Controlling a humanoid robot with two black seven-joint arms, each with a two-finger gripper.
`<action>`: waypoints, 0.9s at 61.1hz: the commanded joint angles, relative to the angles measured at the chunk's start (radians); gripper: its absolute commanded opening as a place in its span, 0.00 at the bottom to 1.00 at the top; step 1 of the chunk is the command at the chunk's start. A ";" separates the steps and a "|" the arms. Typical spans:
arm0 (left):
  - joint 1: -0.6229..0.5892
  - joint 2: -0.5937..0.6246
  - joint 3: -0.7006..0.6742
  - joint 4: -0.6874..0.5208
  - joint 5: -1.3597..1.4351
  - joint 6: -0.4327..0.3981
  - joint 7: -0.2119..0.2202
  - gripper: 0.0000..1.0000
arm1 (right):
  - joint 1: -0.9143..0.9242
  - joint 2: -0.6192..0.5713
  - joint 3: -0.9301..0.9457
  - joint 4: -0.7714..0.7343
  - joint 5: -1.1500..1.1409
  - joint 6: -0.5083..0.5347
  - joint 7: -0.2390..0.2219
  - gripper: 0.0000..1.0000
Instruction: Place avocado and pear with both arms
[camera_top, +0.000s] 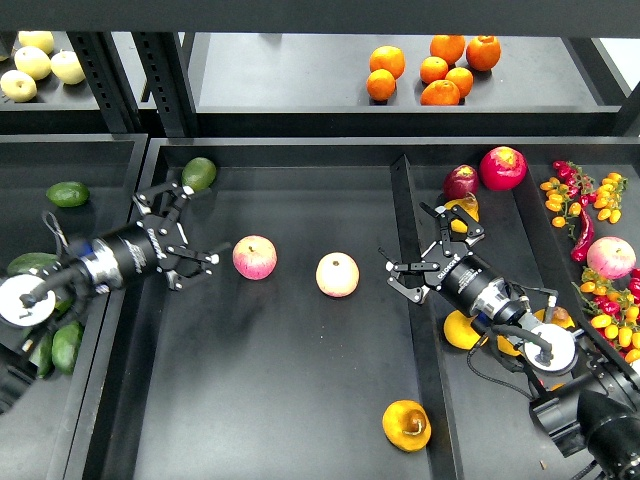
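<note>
The avocado (199, 173), dull green and egg-shaped, lies in the far left corner of the middle tray (300, 400). My left gripper (198, 226) is open and empty just in front of it, left of a pink-and-yellow apple (254, 257). The pear (406, 425), golden with a brown dimple, lies near the front right of the same tray. My right gripper (410, 248) is open and empty over the divider wall, right of a second apple (337, 274) and well behind the pear.
The left tray holds several other avocados (67, 194). The right tray holds yellow pears (460, 330) and a pomegranate (502, 167); small tomatoes and peppers (585, 210) lie in another tray at the far right. Oranges (440, 70) and pale apples (35, 65) sit on the back shelf.
</note>
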 joint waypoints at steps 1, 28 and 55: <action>0.019 -0.078 -0.038 0.000 0.000 0.000 -0.010 0.91 | 0.000 0.000 0.006 -0.001 0.000 0.000 -0.002 1.00; 0.105 -0.208 -0.157 -0.011 0.000 0.000 -0.041 0.94 | 0.001 0.000 0.014 0.004 0.000 0.000 -0.029 1.00; 0.109 -0.208 -0.141 0.020 -0.137 0.000 -0.091 0.97 | 0.031 0.000 0.010 0.038 -0.066 0.000 -0.117 1.00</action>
